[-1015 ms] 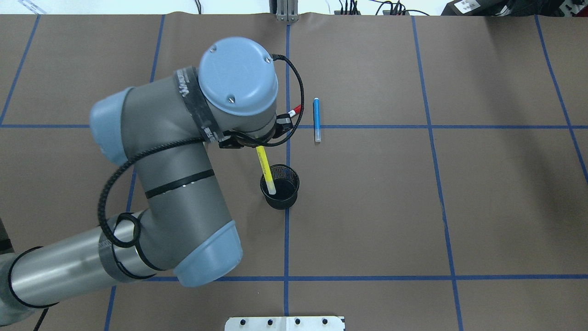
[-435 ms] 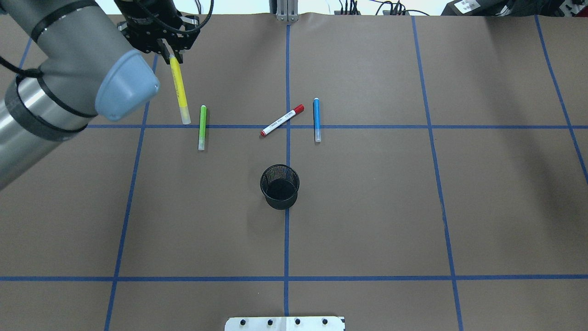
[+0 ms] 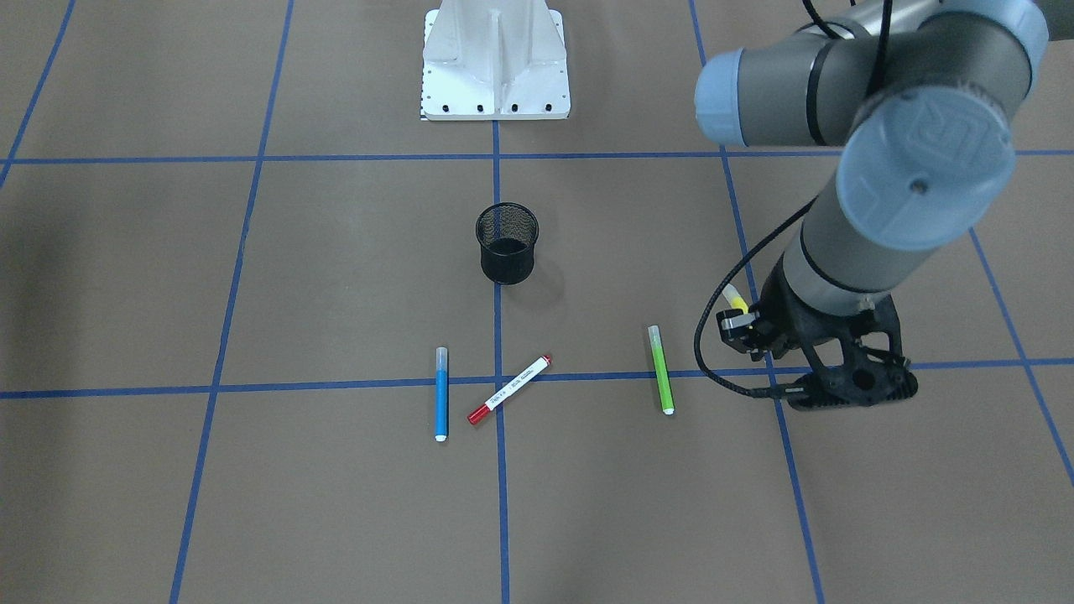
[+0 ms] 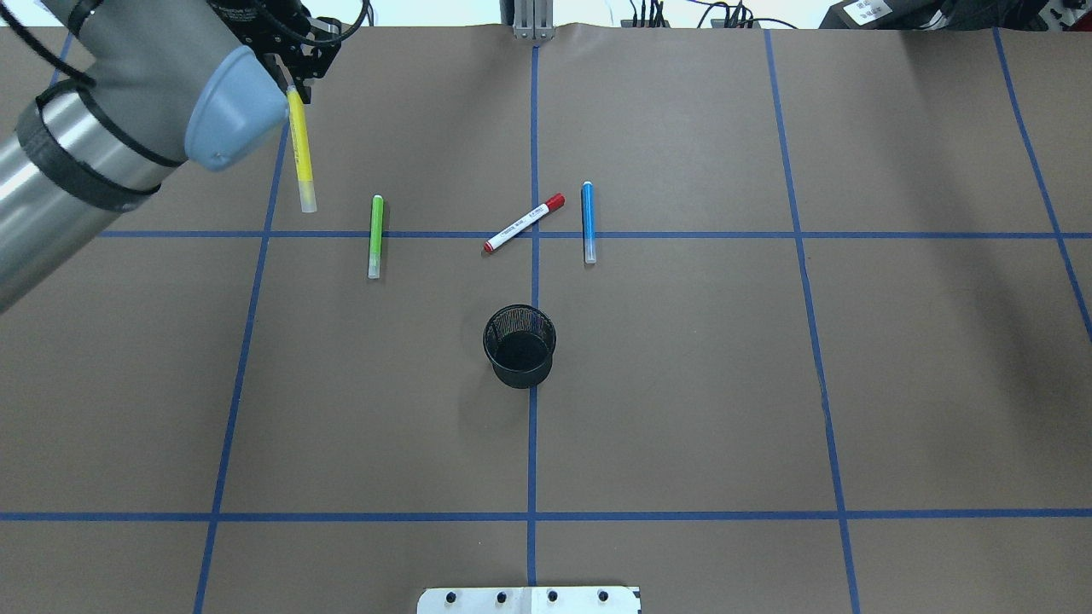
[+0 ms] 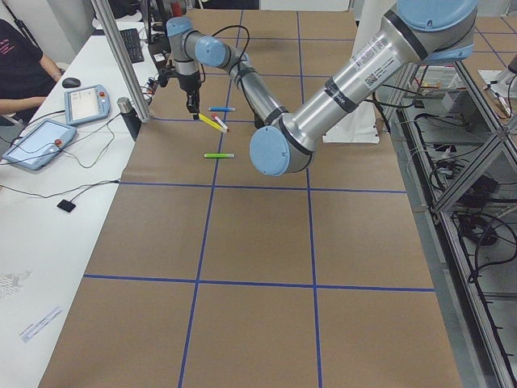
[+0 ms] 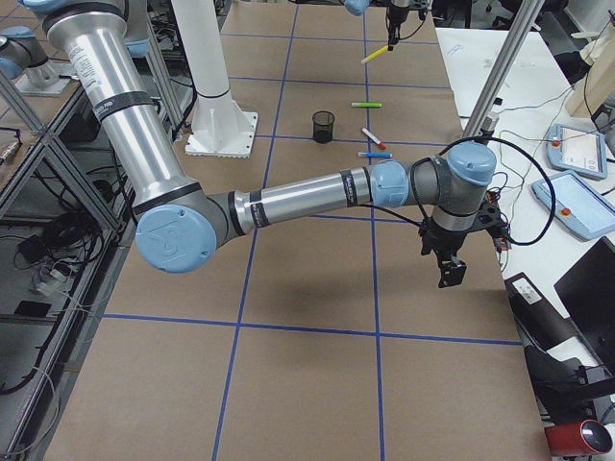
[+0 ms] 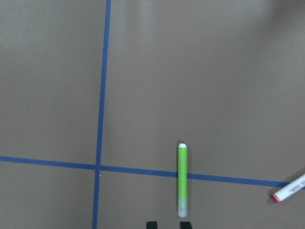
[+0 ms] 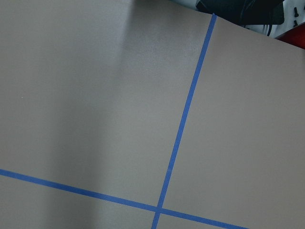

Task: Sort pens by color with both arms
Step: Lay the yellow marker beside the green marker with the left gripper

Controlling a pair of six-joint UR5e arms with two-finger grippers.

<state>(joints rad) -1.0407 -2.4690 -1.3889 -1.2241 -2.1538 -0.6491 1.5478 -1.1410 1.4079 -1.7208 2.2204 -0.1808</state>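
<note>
Left arm's (image 4: 85,145) jaws clamp the yellow pen (image 4: 301,153), tilted over the desk near the green pen (image 4: 374,236); right arm's (image 6: 307,197) jaws, open and empty.

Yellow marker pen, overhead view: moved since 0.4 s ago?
Yes. The yellow marker pen, held by the left gripper, shifted left in view, farther from the unmoved bright green pen.

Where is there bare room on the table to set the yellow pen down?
Bare paper lies left of the green pen, under the left gripper holding the yellow pen, and everywhere right of the blue pen. Crowded: the red-capped pen and mesh cup between them.
</note>
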